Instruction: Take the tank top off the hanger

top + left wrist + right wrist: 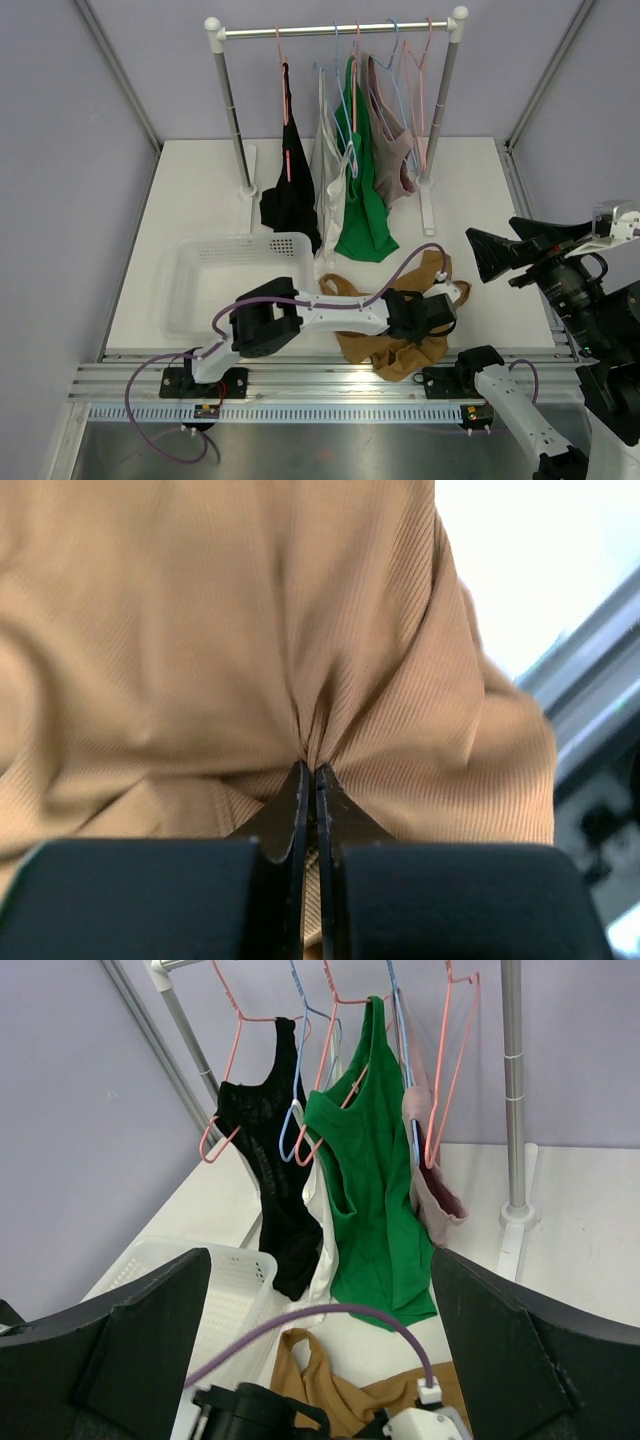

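The left gripper (315, 772) is clamped on a gathered fold of the tan ribbed tank top (200, 630), which lies crumpled just beneath and ahead of it. The knit looks soft, light and stretchy, so bunched cloth should hold best. The right gripper (320, 1300) gapes empty.

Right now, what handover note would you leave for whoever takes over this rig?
Left gripper: shut, pinching a fold of the tan tank top.
Right gripper: open, empty, facing the rack.
Done: the tan tank top is off any hanger, crumpled on the table right of the basket.
Left: black top, green top and others hang on the rack.
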